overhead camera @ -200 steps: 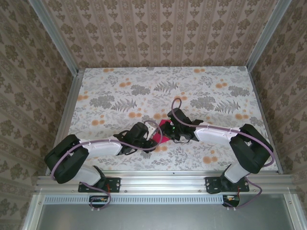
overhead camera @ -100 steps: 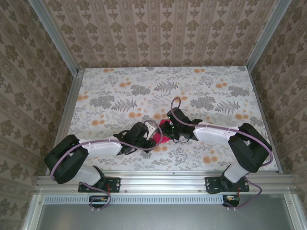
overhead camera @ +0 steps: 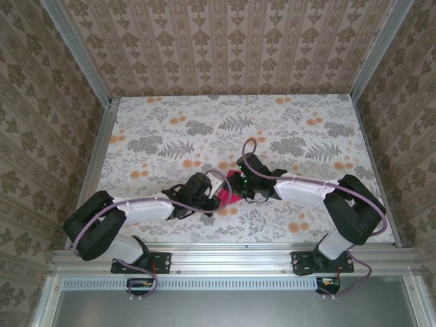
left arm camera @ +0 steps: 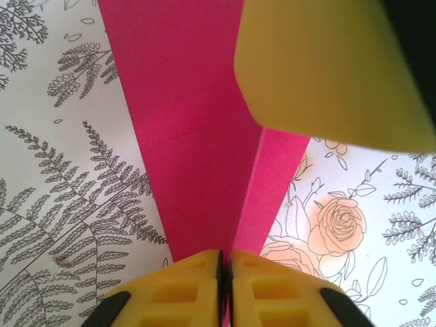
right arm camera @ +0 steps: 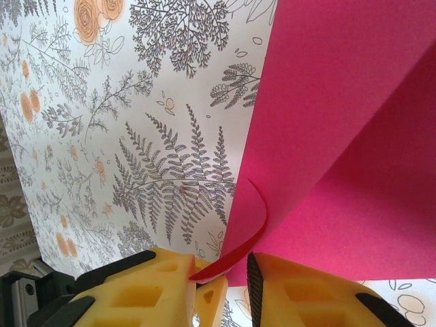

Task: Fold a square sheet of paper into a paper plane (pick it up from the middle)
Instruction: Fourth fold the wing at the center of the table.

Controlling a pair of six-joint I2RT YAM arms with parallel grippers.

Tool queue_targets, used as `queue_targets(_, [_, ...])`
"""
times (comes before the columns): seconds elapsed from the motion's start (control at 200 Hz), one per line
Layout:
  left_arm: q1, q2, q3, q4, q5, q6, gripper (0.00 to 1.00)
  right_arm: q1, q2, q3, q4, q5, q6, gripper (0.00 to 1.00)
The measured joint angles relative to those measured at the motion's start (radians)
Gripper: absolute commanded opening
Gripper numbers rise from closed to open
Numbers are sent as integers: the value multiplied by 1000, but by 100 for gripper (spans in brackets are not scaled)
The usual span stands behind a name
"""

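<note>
Floral-print table (overhead camera: 170,136) with patterned wallpaper on the walls around it, and the magenta sheet of paper (overhead camera: 229,193) sits near the middle of the top view, a bit toward the bottom edge, wedged between the two arms' tips. It's clearly creased already, not lying flat.

On the left wrist cam the sheet of paper (left arm camera: 197,136) runs down the middle of the frame, with one flap standing up along a fold. The left gripper (left arm camera: 225,262) has its yellow fingers (left arm camera: 177,293) pressed tight together at the bottom edge, pinching the paper right where that fold meets them. A blurry yellow block fills the upper right; can't tell what it belongs to.

On the right wrist cam the sheet of paper (right arm camera: 340,122) fills the right side. The right gripper (right arm camera: 225,269) is parted by a narrow gap, and a curled paper edge dips into it, touching the left-hand finger.
</note>
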Motion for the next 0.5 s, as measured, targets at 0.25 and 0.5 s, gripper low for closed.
queue_targets(0.25, [35,32,-6,47,76,-20,0,0,-1,3,-13,3,-21,36])
queue_targets(0.5, [97,38,-20,104,189,-53,0,-19,-87,-18,-30,14,-61,37])
